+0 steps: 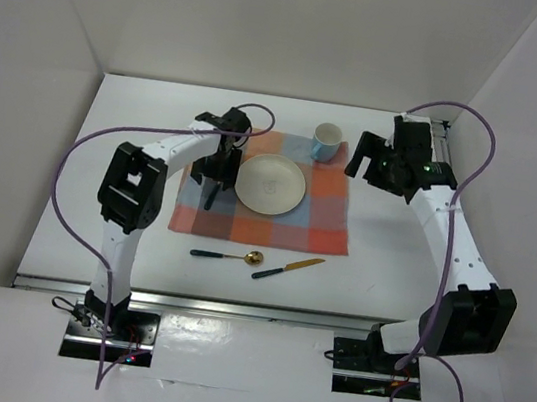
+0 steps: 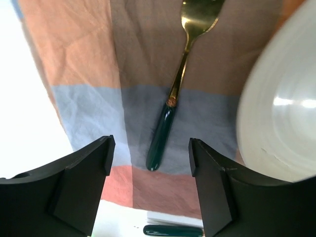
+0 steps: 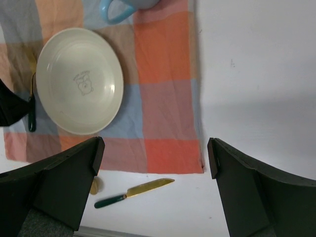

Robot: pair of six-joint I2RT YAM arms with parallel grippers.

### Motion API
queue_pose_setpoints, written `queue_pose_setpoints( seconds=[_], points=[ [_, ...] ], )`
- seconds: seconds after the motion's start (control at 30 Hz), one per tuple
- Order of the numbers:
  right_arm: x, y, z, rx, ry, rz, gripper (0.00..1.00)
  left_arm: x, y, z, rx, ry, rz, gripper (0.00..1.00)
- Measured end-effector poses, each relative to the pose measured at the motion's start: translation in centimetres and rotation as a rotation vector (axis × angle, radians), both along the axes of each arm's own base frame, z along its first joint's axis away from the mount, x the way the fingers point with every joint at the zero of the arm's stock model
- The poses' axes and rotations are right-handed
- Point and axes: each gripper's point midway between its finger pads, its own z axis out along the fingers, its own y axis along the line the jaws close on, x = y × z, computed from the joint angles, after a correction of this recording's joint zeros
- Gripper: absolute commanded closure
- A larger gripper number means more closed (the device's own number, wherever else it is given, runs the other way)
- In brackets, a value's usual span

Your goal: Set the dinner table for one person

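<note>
The left gripper (image 2: 150, 148) hangs low over the checked cloth (image 1: 316, 218), its jaws released and standing either side of the fork (image 2: 170, 98), which lies flat with a gap on both sides. If the arm rises at a slant, a finger could clip the dark handle and skew the fork, or nudge the plate (image 2: 276, 98) close by at the right of the wrist frame. Whether the fingertips touch the cloth is hard to tell; if they do, they could drag it. The spoon (image 1: 230, 255) and knife (image 1: 288, 269) lie thin and flat below the cloth, so they may slip when picked up. The right gripper (image 3: 155, 148) is wide open and holds nothing. The desk (image 1: 129, 120) is plain white, smooth and matte. It fills the middle of the overhead frame beneath everything, with a metal rail along its lower edge.
</note>
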Motion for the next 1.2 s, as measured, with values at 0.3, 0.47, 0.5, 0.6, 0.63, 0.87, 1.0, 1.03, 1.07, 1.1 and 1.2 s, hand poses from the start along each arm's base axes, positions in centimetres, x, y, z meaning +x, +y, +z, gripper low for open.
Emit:
queue_pose_setpoints(
  seconds=[0.3,0.47,0.5,0.6,0.63,0.87,1.0,1.03,1.07,1.1,1.2],
  points=[
    [-6.9,11.3,-1.7,0.033,-0.024,0.444,0.05,-0.6,0.2,11.0,-0.041,-0.208,-0.003,0.21],
    [-12.4,20.4,-4.1,0.022,0.029,0.67,0.08,-1.4,4.3,20.3,-0.113,-0.42,0.091,0.21],
    [-13.4,22.0,-4.8,0.021,0.059,0.68,0.08,-1.8,5.6,22.0,-0.122,-0.46,0.119,0.21],
    [-15.2,26.1,-7.4,0.039,0.171,0.634,0.1,-3.0,9.0,25.5,-0.135,-0.552,0.206,0.21],
    [-15.5,27.2,-8.2,0.054,0.205,0.605,0.11,-3.4,9.6,26.2,-0.139,-0.57,0.225,0.21],
    [-15.6,32.9,-12.9,0.143,0.429,0.249,0.19,-5.4,11.7,27.9,-0.147,-0.61,0.275,0.21],
    [-15.7,34.1,-14.0,0.194,0.503,0.101,0.22,-6.0,12.4,27.6,-0.145,-0.598,0.285,0.21],
    [-15.8,34.2,-14.1,0.21,0.525,0.066,0.22,-6.2,12.4,27.5,-0.146,-0.593,0.283,0.21],
    [-16.0,34.3,-14.3,0.223,0.548,0.035,0.22,-6.3,12.4,27.4,-0.145,-0.591,0.279,0.21],
    [-16.2,34.3,-14.4,0.232,0.568,0.007,0.22,-6.4,12.4,27.4,-0.143,-0.587,0.271,0.21],
    [-16.6,34.6,-14.7,0.257,0.618,-0.073,0.22,-6.8,12.1,27.3,-0.159,-0.581,0.256,0.21]
  ],
)
